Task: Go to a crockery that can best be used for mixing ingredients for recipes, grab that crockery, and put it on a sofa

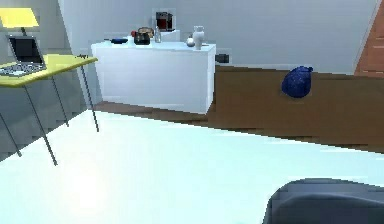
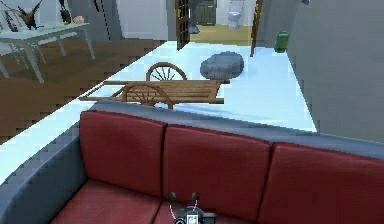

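A red sofa [image 2: 190,160] with a grey frame spans the lower half of the arm side view. At that view's bottom edge, over the seat cushions, the gripper [image 2: 187,212] shows beside its white marker squares. The seat lies right behind it, but I can see that it holds nothing. In the forward view, a white sideboard [image 1: 155,78] against the far wall carries a low dark dish-like shape [image 1: 120,41], a dark pot [image 1: 143,36] and a white vase [image 1: 198,37].
A yellow desk [image 1: 60,65] with a laptop [image 1: 24,52] stands at the forward view's left; a blue bag [image 1: 297,81] lies on the brown floor. Beyond the sofa are a wooden cart-shaped table [image 2: 160,92], a grey pouf [image 2: 222,66], a white table [image 2: 40,40] and a doorway [image 2: 215,20].
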Motion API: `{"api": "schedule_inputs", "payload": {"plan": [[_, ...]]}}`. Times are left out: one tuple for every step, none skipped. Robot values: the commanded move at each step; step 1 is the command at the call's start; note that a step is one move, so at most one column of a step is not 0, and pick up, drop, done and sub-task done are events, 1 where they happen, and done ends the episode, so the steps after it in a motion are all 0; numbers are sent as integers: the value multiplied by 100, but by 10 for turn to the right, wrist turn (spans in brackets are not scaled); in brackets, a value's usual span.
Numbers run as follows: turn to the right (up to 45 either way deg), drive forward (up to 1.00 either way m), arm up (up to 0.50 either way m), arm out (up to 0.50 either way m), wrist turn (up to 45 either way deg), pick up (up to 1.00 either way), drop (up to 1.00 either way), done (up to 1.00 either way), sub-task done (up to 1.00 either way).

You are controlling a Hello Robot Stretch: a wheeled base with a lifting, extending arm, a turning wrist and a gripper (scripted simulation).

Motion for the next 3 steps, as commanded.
{"api": "schedule_inputs", "payload": {"plan": [[0,0,10,0,0,0,0,0,0],[0,0,0,-8,0,0,0,0,0],[0,0,0,0,0,0,0,100,0]]}}
